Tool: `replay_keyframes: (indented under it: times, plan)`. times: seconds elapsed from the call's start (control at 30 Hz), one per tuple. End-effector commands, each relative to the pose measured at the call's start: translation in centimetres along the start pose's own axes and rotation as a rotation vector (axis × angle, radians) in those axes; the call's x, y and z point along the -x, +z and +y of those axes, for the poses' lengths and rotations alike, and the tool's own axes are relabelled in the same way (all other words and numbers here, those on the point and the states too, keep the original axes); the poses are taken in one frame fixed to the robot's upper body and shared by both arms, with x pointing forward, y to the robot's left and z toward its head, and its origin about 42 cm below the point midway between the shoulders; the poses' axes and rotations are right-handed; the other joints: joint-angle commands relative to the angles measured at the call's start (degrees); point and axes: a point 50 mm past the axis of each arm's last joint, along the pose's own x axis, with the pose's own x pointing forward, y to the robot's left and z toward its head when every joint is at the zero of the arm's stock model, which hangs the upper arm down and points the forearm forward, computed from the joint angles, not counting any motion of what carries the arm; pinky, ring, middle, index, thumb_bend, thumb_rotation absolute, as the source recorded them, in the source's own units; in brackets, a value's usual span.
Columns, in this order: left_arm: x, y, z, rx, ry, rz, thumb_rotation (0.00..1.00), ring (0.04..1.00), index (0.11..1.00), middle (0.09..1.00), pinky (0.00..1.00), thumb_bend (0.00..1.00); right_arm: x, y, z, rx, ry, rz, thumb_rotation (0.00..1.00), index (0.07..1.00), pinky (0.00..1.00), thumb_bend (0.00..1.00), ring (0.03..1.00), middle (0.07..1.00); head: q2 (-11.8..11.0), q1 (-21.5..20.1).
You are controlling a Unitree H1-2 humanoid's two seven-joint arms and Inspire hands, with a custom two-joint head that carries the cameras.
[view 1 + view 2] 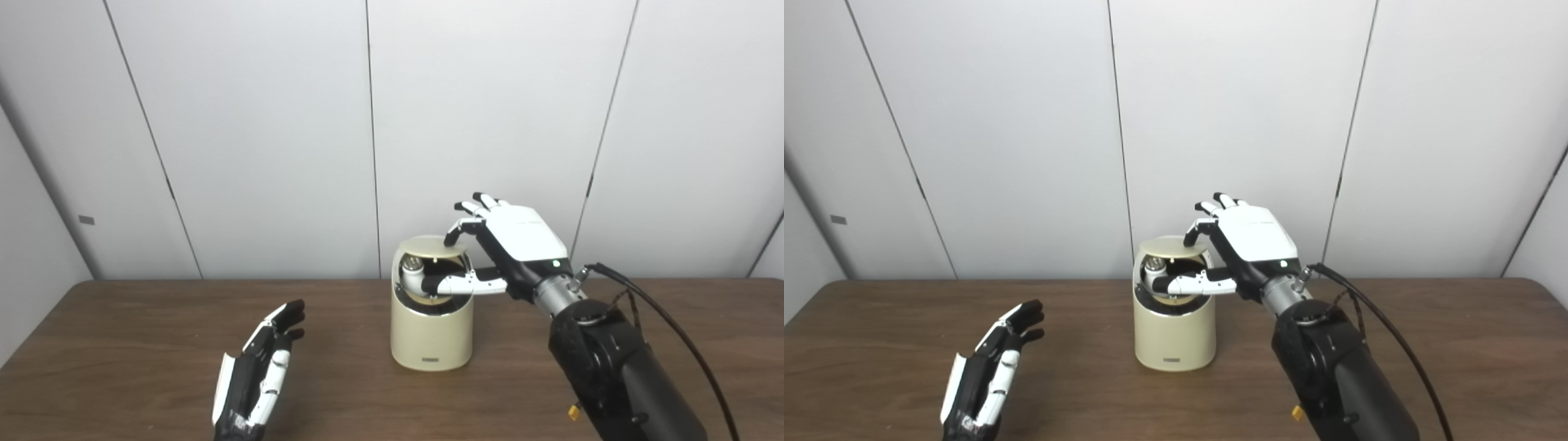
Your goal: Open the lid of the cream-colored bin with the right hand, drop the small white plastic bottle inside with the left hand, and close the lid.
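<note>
The cream-colored bin (432,334) stands in the middle of the brown table (122,343). Its round lid (429,247) is raised, so the opening faces me. The small white plastic bottle (413,274) lies inside the opening, cap end up and to the left. My right hand (517,236) is at the bin's top right, fingertips resting on the lid and thumb reaching across the opening below it. My left hand (260,373) is open and empty, low over the table to the front left of the bin, well apart from it.
White wall panels (257,135) stand close behind the table's back edge. A black cable (674,334) loops from my right wrist along the forearm. Bare tabletop lies on both sides of the bin.
</note>
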Motion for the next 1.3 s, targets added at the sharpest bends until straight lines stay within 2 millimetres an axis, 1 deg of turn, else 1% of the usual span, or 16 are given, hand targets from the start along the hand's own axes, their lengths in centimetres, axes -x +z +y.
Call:
replay_keyframes:
  times: [0.0, 0.1, 0.17, 0.33, 0.57, 0.7, 0.8, 1.07, 1.27]
  plan:
    - [0.0, 0.6, 0.0, 0.003, -0.005, -0.036, 0.78, 0.848, 0.832, 0.861, 0.79, 0.35, -0.1, 0.1, -2.2, 0.013, -0.082, -0.028, 0.96, 0.634, 0.95, 0.9, 0.972, 0.9, 0.24, 0.1]
    - [0.2, 0.7, -0.1, 0.003, -0.005, -0.041, 0.79, 0.853, 0.837, 0.865, 0.79, 0.34, 0.3, -0.1, -2.0, -0.003, -0.063, -0.018, 0.94, 0.64, 0.98, 0.88, 0.982, 0.906, 0.71, 0.36]
    - [0.2, 0.9, -0.1, 0.004, -0.005, -0.044, 0.8, 0.859, 0.84, 0.869, 0.8, 0.36, 0.6, -0.1, -1.7, -0.007, -0.053, -0.014, 0.92, 0.643, 0.98, 0.88, 0.979, 0.907, 0.95, 0.43]
    - [0.3, 1.1, -0.1, -0.003, -0.004, -0.05, 0.79, 0.854, 0.836, 0.865, 0.79, 0.36, 1.1, -0.1, -0.8, -0.005, -0.021, -0.009, 0.93, 0.652, 1.0, 0.88, 0.98, 0.911, 1.68, 0.63]
    - [0.4, 1.0, -0.1, -0.013, -0.005, -0.049, 0.79, 0.857, 0.833, 0.864, 0.8, 0.37, 1.6, 0.1, -0.1, -0.015, 0.01, -0.013, 0.94, 0.665, 1.0, 0.88, 0.991, 0.922, 1.85, 0.63]
    - [0.4, 1.0, -0.3, -0.008, -0.002, -0.046, 0.8, 0.855, 0.831, 0.861, 0.8, 0.38, 1.7, 0.2, 0.0, -0.014, 0.016, -0.02, 0.95, 0.668, 1.0, 0.89, 0.992, 0.923, 1.83, 0.74]
    - [0.5, 1.0, -0.4, 0.005, 0.0, -0.043, 0.78, 0.86, 0.835, 0.866, 0.81, 0.38, 1.7, 0.3, 0.0, -0.015, 0.019, -0.024, 0.96, 0.673, 1.0, 0.9, 0.994, 0.925, 1.85, 0.86]
    - [0.5, 1.1, -0.5, -0.001, -0.001, -0.048, 0.78, 0.86, 0.84, 0.867, 0.8, 0.36, 1.6, 0.6, 0.2, -0.013, 0.029, -0.026, 0.96, 0.693, 0.99, 0.9, 0.995, 0.933, 1.77, 1.01]
    - [0.5, 1.0, -0.5, 0.002, 0.0, -0.045, 0.77, 0.86, 0.839, 0.867, 0.8, 0.37, 1.6, 0.8, 0.4, -0.018, 0.028, -0.037, 0.96, 0.701, 0.99, 0.9, 0.999, 0.938, 1.74, 1.02]
